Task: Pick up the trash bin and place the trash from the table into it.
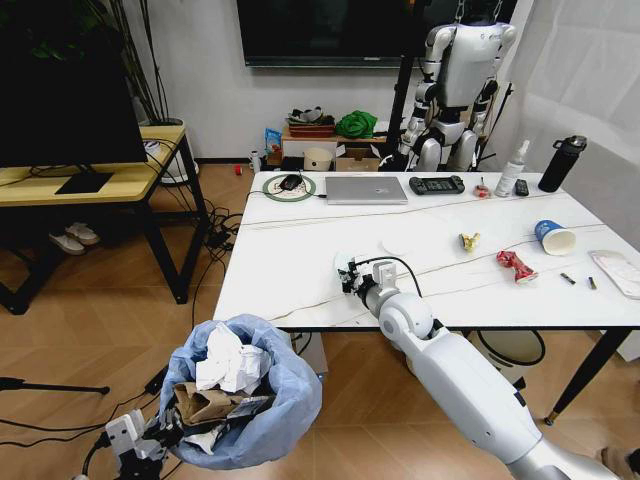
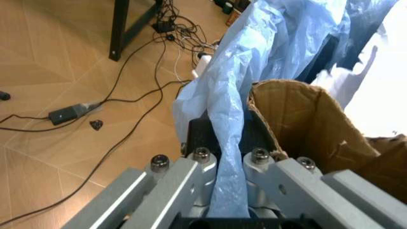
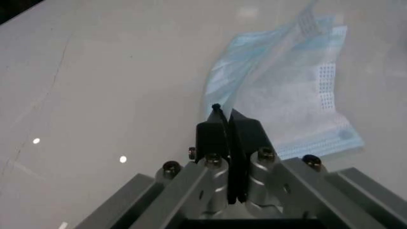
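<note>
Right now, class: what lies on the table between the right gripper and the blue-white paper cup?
In the head view, a small yellow wrapper lies on the table between the right gripper and the paper cup, and a red wrapper just short of the cup.

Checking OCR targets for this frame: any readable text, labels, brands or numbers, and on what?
None readable.
Blue-white paper cup on the table: print too small to read.
Red wrapper: markings too small.
Spray bottle: label blurred.
Face mask by the right gripper: no print visible.
Trash bin, held by the left gripper: no text visible.
</note>
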Available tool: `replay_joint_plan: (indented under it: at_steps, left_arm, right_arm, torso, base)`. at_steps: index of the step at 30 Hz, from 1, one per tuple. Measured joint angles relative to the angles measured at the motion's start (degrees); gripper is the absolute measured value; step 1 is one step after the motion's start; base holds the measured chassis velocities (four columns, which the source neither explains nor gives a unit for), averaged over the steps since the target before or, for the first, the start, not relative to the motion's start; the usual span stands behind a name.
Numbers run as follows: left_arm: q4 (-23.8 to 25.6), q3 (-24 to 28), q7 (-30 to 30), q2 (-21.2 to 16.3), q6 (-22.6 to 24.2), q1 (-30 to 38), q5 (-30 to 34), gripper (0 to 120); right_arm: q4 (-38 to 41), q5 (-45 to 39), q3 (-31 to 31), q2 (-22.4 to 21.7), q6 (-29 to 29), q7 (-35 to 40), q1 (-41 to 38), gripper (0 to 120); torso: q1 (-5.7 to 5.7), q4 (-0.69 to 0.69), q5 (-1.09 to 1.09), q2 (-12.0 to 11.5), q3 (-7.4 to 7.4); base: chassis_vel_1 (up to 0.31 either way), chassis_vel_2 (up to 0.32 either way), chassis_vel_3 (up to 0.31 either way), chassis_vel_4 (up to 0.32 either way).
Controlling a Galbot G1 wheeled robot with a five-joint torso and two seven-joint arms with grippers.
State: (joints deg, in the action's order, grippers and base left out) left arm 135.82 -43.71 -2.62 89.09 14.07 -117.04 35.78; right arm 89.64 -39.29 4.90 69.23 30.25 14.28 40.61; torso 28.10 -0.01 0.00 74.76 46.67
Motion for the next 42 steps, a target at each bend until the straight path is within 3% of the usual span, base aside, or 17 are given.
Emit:
replay_joint_plan:
  at_steps: [5, 10, 14, 18, 24, 33, 42]
  left_arm:
    - [-0.1, 0.2, 0.0, -0.1, 0.0, 0.0, 0.1, 0]
    - [-0.1, 0.3, 0.0, -0.4, 0.0, -0.1, 0.4, 0]
    - [-0.1, 0.4, 0.2, -0.7, 0.0, -0.4, 0.4, 0]
    - [-0.1, 0.4, 0.2, -0.7, 0.0, -0.5, 0.4, 0]
    - [0.3, 0.3, 0.2, -0.7, 0.0, -0.8, 0.4, 0]
    - [0.5, 0.2, 0.1, -0.4, 0.1, -0.6, 0.5, 0]
    - [0.0, 0.5, -0.3, 0.0, 0.4, -0.3, 0.8, 0]
  right_arm:
    - [2.7, -0.1, -0.7, -1.1, -0.4, -0.2, 0.9, 0]
    - [10.7, -2.9, -3.0, -3.7, -1.8, -1.4, 4.0, 0]
    - [21.1, -7.5, -3.8, -8.3, -4.7, -3.7, 8.3, 0]
    - [27.6, -9.2, -1.8, -10.3, -6.4, -4.8, 10.0, 0]
    - [40.0, -13.3, 6.3, -13.1, -9.3, -6.2, 10.5, 0]
    - [44.0, -15.4, 14.9, -13.6, -11.2, -7.4, 7.7, 0]
    - [39.6, -8.0, 23.2, -13.7, -11.9, -8.7, 9.5, 0]
  torso:
    - [0.00, 0.00, 0.00, 0.0, 0.00]
    - [0.00, 0.00, 0.00, 0.0, 0.00]
    - [0.00, -0.02, 0.00, 0.0, 0.00]
    - [0.00, -0.01, 0.01, 0.0, -0.01]
    - [-0.01, 0.00, 0.00, 0.0, -0.01]
    - [0.00, 0.00, -0.01, 0.0, 0.00]
    - [0.00, 0.00, 0.00, 0.0, 0.00]
  base:
    - [0.000, 0.000, 0.000, 0.000]
    - [0.000, 0.000, 0.000, 0.000]
    - [0.000, 0.000, 0.000, 0.000]
    - [0.000, 0.000, 0.000, 0.000]
    - [0.000, 0.000, 0.000, 0.000]
    - [0.000, 0.000, 0.000, 0.000]
    - [0.000, 0.000, 0.000, 0.000]
